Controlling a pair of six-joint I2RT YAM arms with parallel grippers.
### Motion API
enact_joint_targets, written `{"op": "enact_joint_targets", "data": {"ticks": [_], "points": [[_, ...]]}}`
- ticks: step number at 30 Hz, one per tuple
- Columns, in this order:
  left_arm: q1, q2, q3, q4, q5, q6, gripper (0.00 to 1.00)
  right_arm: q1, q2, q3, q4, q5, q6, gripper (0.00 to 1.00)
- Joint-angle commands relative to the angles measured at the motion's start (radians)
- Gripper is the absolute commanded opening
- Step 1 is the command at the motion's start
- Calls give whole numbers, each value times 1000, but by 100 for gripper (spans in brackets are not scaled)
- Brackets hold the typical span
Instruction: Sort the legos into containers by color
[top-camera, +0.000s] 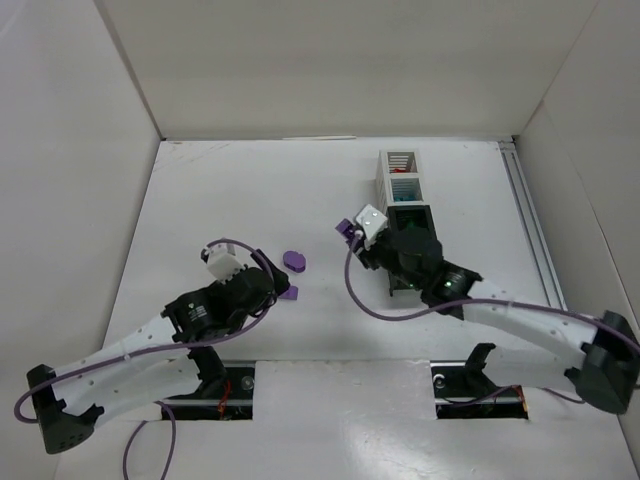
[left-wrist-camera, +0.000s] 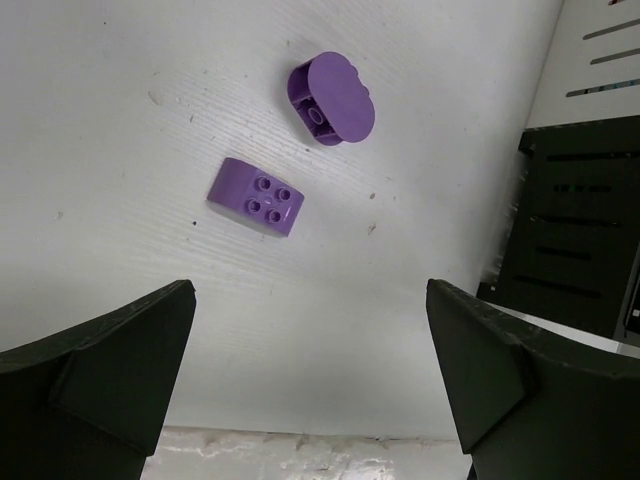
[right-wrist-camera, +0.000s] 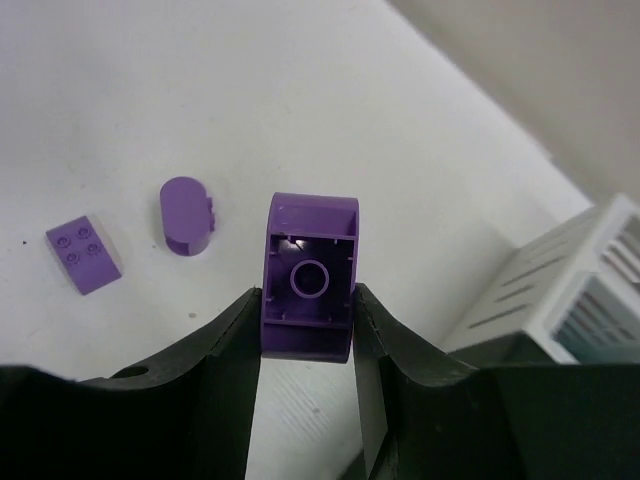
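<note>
Purple plastic brick (right-wrist-camera: 307, 300) is pinched by the right gripper (right-wrist-camera: 307, 325), the left gripper (left-wrist-camera: 308, 300) is spread, and transfer into the slatted bin row (top-camera: 384, 185) is judged due next.

Overall light: I'm getting bright, even white light from above, washing the table (top-camera: 300, 200) pale.
Shadows: I'm seeing only soft, faint ones beside the loose purple legos (left-wrist-camera: 256, 197).
Glare: small highlights are glinting inside the held purple lego (right-wrist-camera: 308, 290).
Focus: the containers (right-wrist-camera: 560, 290) at the right are looking slightly soft.
</note>
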Motion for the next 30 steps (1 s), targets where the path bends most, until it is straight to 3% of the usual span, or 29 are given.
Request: {"op": "enact_joint_targets", "data": {"ticks": [1,7,12,16,19,23,30], "points": [[-2,29,41,23,-1,-7,99,-5,-187,-34,-151,56,-109,21],[-2,146,51,114,31,9,99,-115,-401,-35,-507,147,-167,22],[50,273,108,160,57,33,99,-206,-472,-56,-575,131,-206,22],[95,385,136,221,91,82,99,-255,-460,-56,-585,44,-239,31],[139,429,162,253,114,122,99,-273,-432,-56,-598,44,-259,33],[173,518,197,276,137,134,99,-283,-420,-45,-610,35,-268,44],[207,653,229,312,160,157,99,-283,-466,-27,-650,35,-278,80]]}}
